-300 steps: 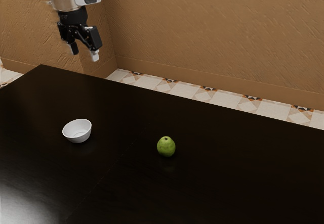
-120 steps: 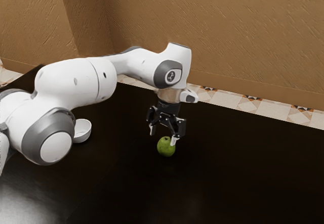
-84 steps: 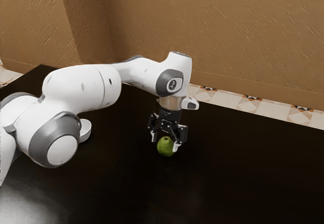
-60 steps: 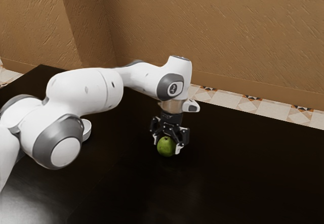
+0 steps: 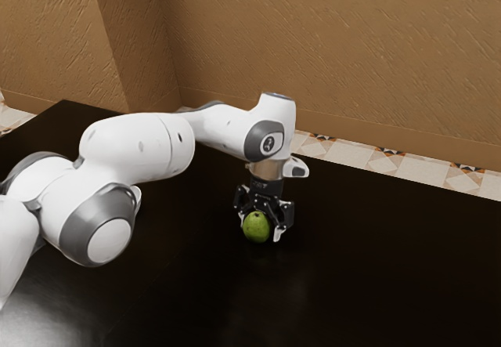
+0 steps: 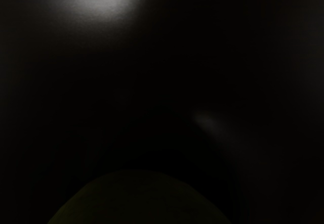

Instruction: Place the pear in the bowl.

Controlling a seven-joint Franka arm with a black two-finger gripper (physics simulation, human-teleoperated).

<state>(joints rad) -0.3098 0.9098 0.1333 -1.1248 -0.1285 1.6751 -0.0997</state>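
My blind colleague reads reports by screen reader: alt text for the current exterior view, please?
A black gripper reaches down with open fingers on either side of a green pear on a dark table. The white arm enters from the exterior view's left, mostly hiding a white bowl.

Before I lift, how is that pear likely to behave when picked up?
The pear looks plump and smooth, so it should keep its shape but could slip. Its rounded sides may let it roll if nudged off-centre.

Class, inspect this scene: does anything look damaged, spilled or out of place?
Nothing stands out. The pear sits upright on the table within my open gripper, no damage showing; the bowl is mostly hidden behind my arm.
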